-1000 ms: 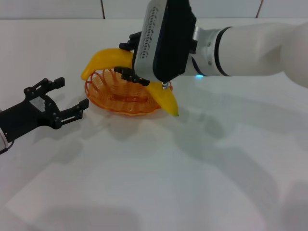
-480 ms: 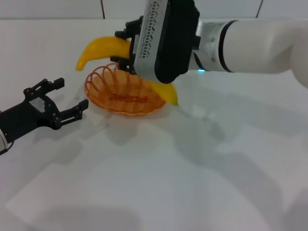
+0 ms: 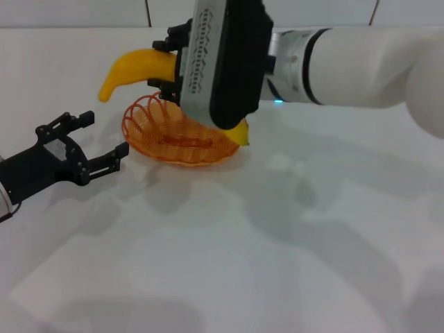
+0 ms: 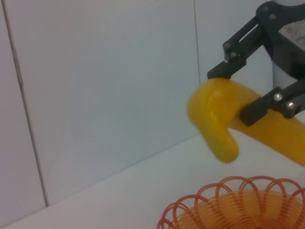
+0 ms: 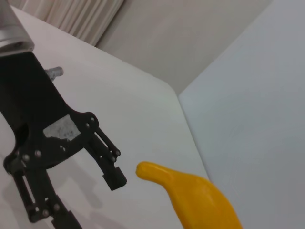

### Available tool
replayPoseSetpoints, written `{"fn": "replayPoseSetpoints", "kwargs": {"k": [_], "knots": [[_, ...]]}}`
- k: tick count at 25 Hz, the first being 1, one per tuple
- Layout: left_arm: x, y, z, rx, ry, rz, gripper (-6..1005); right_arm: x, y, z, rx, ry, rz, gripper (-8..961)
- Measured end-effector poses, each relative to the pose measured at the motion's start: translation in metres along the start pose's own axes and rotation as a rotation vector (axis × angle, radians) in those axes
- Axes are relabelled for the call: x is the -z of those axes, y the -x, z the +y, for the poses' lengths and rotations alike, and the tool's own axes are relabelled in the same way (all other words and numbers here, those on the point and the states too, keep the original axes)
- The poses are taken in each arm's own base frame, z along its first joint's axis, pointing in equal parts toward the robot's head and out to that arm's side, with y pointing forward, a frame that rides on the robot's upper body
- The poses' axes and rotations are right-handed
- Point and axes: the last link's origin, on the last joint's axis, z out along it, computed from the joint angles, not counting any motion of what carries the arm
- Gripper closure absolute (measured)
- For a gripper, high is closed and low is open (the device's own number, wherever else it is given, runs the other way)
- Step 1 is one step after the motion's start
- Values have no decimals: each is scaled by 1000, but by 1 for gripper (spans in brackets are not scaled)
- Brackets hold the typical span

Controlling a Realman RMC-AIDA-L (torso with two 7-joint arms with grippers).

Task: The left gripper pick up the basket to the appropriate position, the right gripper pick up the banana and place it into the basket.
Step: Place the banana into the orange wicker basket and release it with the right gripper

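Observation:
My right gripper (image 3: 168, 66) is shut on the yellow banana (image 3: 132, 69) and holds it in the air over the orange wire basket (image 3: 177, 139). The banana's left end sticks out past the basket's left rim. Its other end shows under the gripper body at the basket's right rim. The basket rests on the white table. My left gripper (image 3: 104, 134) is open and empty, low to the left of the basket, apart from it. The left wrist view shows the banana (image 4: 214, 119) clamped in the right gripper (image 4: 240, 90) above the basket (image 4: 238, 205). The right wrist view shows the banana (image 5: 195, 195) and the left gripper (image 5: 83, 198).
The white table (image 3: 277, 243) stretches in front and to the right of the basket. A white tiled wall (image 4: 95, 95) stands behind it. My right arm (image 3: 361, 62) reaches in from the right over the table.
My right gripper has lifted the banana and carried it to the left, over the basket. The left gripper and the basket have not moved.

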Motion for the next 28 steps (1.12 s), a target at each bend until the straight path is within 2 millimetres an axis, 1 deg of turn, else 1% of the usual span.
{"fn": "replayPoseSetpoints", "kwargs": {"k": [7,15,20,28], "knots": [[0,0,0,-1,1,2,108,-10,-2,2,34,-22,-2,430],[-2,-2,0,-3,4,4,108,-21,-6,7,56,4,21,426],[-3,-1,1,0,8,5,108,-25,-6,12,72,22,28,423],[-3,-1,2,-1,8,6,108,-26,-7,13,84,28,32,418]]}}
